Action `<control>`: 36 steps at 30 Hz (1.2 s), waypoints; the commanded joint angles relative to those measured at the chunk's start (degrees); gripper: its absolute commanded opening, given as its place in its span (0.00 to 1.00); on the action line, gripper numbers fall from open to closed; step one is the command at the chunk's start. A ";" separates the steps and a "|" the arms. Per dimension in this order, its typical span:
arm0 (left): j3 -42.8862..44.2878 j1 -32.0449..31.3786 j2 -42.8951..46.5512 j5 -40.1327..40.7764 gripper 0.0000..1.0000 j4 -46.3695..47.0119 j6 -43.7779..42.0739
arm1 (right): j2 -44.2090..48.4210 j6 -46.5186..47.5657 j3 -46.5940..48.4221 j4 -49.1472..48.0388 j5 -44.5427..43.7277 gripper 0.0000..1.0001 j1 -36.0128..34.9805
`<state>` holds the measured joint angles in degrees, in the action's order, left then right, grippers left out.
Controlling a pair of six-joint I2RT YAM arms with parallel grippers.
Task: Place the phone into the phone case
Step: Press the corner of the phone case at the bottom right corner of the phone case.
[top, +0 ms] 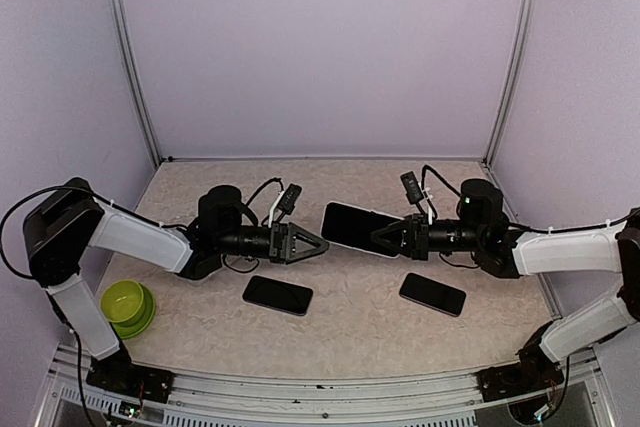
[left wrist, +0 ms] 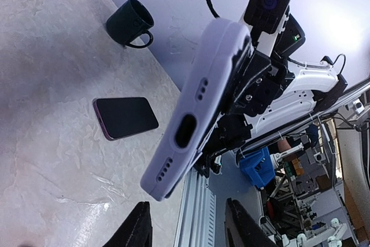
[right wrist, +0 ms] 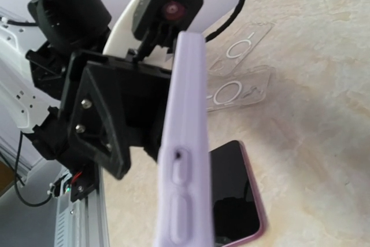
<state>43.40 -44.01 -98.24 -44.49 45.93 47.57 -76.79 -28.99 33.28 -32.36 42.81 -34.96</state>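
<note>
The lavender phone case [top: 352, 226] hangs tilted in the air over the middle of the worktop [top: 360, 332], clamped at one end by the right jaws. The left jaws face its free end, near but apart from it, and stand part open with nothing between them. Below lie a left phone [top: 277, 294] and a right phone [top: 432, 294], both flat. A green bowl [top: 127, 307] sits near the left arm's base
</note>
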 commanded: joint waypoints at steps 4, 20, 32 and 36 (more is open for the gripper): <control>-0.72 2.12 -0.37 1.35 0.45 4.51 1.59 | 2.15 -2.02 0.41 -6.44 4.12 0.00 0.51; 1.82 0.85 -1.84 0.11 0.20 5.34 2.47 | -0.55 -3.13 0.47 -7.64 4.97 0.00 0.51; 1.95 1.02 -2.13 0.75 0.00 3.45 1.17 | 1.35 3.66 1.14 1.43 -0.06 0.00 0.51; 2.53 1.29 -0.26 4.88 0.00 -5.37 -3.92 | 3.25 6.46 1.83 5.64 -2.71 0.00 0.51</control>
<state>44.27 -42.87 -100.31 -44.18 48.31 48.42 -76.53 -27.70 33.23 -30.83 44.36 -34.70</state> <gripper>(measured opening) 0.093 0.104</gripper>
